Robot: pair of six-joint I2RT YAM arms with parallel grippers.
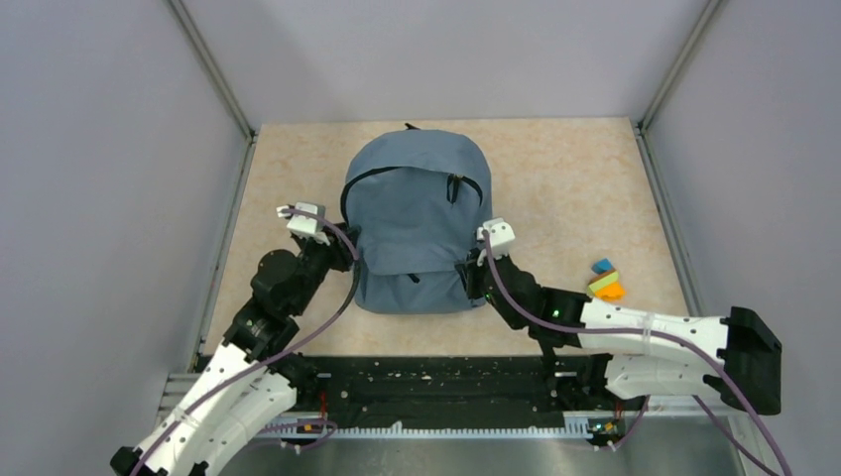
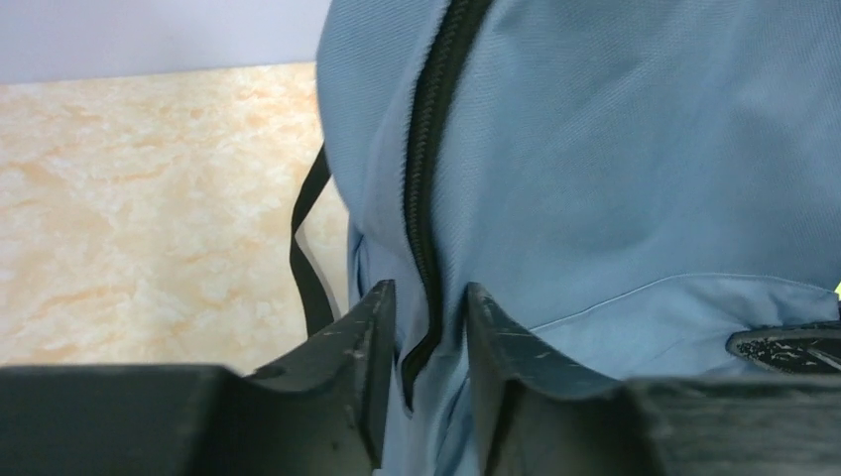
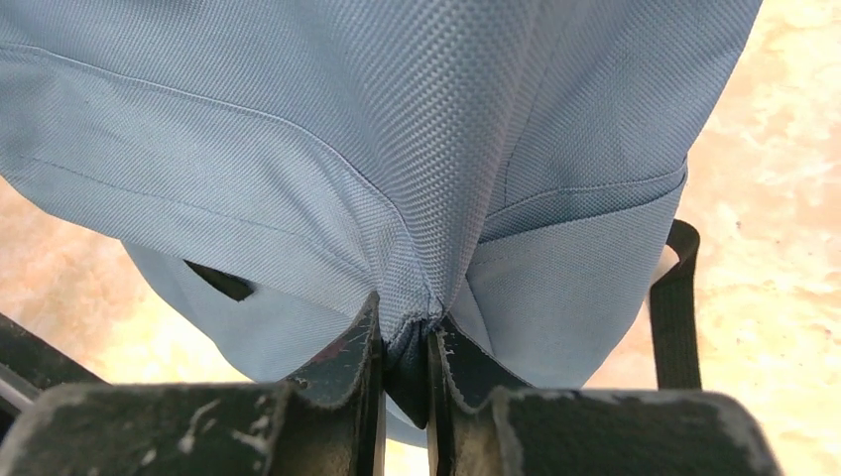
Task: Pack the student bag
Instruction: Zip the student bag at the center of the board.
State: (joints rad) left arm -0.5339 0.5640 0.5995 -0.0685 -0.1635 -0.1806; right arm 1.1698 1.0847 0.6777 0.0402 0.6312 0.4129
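The pale marbled desk [image 1: 555, 169] stretches ahead of and around both pincers. The student bag [image 1: 417, 213] lies flat on the desk between them. Its front faces up, its top loop points away from them, and its bottom edge is closest to the arm bases. The right pincer [image 3: 405, 322] is at the bag's lower right side. Its jaws are clamped on a raised fold of the grey-blue fabric, which bunches into a ridge running up and away from the fingertips. The left pincer [image 2: 428, 297] is against the bag's left side with its jaws narrowly parted. The fabric in the gap looks unpinched, and I cannot tell whether the fingers [image 2: 372, 327] touch the cloth. The black zipper [image 2: 421, 178] runs from that gap straight away from the left pincer, curving up over the bag. A thin black strap [image 2: 307, 248] hangs from the bag's edge just to the outer side of the left pincer's left finger and lies against the desk. A few small coloured blocks [image 1: 606, 282] sit in a cluster on the desk, out beyond the right pincer's outer side and well apart from it and the bag.
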